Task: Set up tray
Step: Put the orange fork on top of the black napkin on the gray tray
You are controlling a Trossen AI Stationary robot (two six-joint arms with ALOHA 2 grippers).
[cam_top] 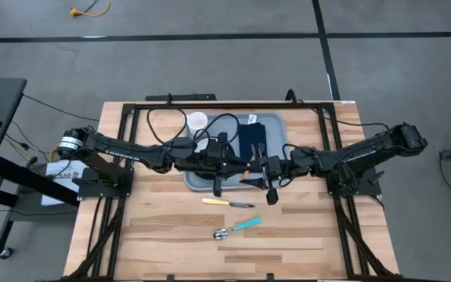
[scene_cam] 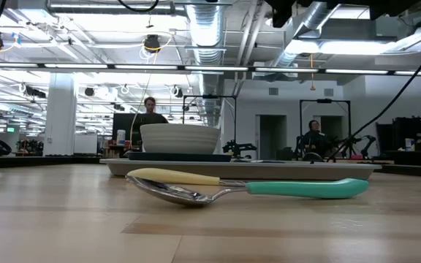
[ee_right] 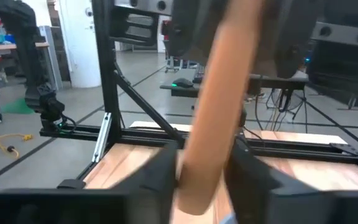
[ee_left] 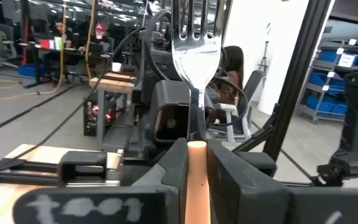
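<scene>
- While hovering over the tray's [cam_top: 277, 125] edge, clamping the fork [ee_left: 196, 56] by its handle in the left gripper [ee_left: 196, 149].
- Pinching that same handle with the right gripper [ee_right: 202, 168], likely for a handover.

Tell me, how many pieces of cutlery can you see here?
3. A yellow-handled knife and a teal-handled spoon lie on the table in front of the tray. A fork with a peach handle is held between both grippers above the tray. More could be hidden under the arms.

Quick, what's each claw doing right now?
Left claw: shut on the fork, by its peach handle.
Right claw: around that same handle; whether it grips cannot be told.
</scene>
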